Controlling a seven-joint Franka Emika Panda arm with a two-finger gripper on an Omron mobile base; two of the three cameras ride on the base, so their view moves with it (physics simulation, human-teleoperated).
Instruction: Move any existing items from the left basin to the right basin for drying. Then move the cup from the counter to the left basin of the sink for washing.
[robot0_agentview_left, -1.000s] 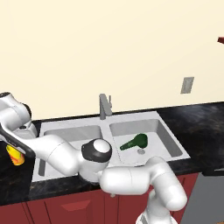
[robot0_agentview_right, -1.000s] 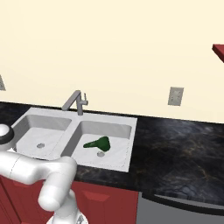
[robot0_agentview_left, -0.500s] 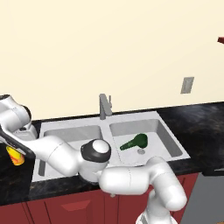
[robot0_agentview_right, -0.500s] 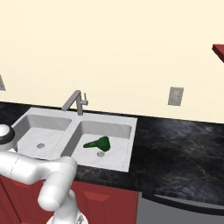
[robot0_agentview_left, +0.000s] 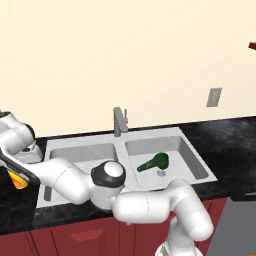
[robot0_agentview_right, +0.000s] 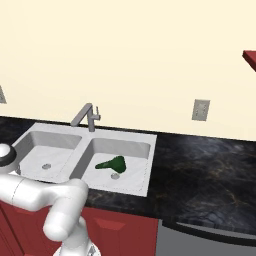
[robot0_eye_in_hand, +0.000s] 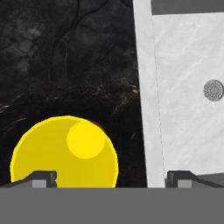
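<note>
Hovering over the cup, left of the sink

Seen from above through the hand view: yellow cup upright on the black counter, just left of the sink rim. Gripper spread wide, one fingertip over the cup's left edge, the other over the left basin; nothing clamped. Drain visible in that basin's floor. Further along the sink, green scoop lying in the right basin, beside its drain, right of the faucet. Cup partly hidden behind the arm at the sink's left end.
</note>
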